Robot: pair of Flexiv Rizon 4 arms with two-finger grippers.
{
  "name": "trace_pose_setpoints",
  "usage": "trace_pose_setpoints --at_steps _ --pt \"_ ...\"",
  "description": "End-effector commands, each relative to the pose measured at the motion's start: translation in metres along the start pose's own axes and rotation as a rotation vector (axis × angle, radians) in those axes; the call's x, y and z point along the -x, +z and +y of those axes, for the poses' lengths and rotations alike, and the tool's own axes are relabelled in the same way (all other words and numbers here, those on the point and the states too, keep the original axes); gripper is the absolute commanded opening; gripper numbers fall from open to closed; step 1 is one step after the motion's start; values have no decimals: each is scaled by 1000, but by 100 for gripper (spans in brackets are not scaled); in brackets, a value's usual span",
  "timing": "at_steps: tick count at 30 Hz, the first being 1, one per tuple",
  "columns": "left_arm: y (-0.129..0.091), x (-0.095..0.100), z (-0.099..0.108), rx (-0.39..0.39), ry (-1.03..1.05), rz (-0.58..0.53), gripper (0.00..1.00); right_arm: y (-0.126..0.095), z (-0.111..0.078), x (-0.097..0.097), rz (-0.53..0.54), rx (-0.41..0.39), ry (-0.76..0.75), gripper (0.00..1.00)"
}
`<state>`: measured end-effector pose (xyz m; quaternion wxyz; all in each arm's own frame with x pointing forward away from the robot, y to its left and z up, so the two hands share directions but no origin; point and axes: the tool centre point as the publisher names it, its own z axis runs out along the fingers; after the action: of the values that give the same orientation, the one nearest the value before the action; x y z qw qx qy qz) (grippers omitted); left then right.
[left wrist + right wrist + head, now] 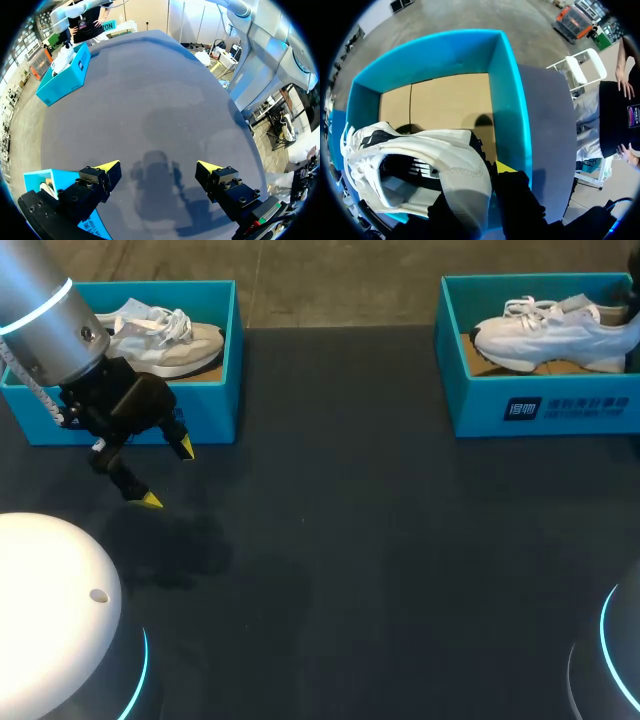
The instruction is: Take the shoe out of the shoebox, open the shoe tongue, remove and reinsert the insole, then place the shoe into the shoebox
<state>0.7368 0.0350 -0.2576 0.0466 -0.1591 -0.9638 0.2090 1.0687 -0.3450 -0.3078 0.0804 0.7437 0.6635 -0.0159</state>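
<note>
Nearly done: right gripper (475,186) down at the heel of white lace-up sneaker (555,335) inside far-right teal cardboard shoebox (540,408), left gripper (168,474) spread apart; whether the right one grips the shoe is unclear, and only getting the shoe settled in its box remains.

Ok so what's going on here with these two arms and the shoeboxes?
The right gripper is down at the heel of the white shoe inside the right shoebox; whether it grips it is unclear. The left gripper hangs open above the table, in front of the left shoebox, whose beige shoe lies untouched. The white shoe has been out and is being put back into its box.
</note>
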Motion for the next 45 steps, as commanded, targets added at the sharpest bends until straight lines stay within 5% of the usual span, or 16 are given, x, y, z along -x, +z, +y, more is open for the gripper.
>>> trace_pose_setpoints --at_steps 1,45 --pt "0 -1 0 3 0 0 100 0 -6 -1 -7 12 -1 0" --pt "0 -1 0 3 0 0 100 50 -52 0 15 -21 -34 0"
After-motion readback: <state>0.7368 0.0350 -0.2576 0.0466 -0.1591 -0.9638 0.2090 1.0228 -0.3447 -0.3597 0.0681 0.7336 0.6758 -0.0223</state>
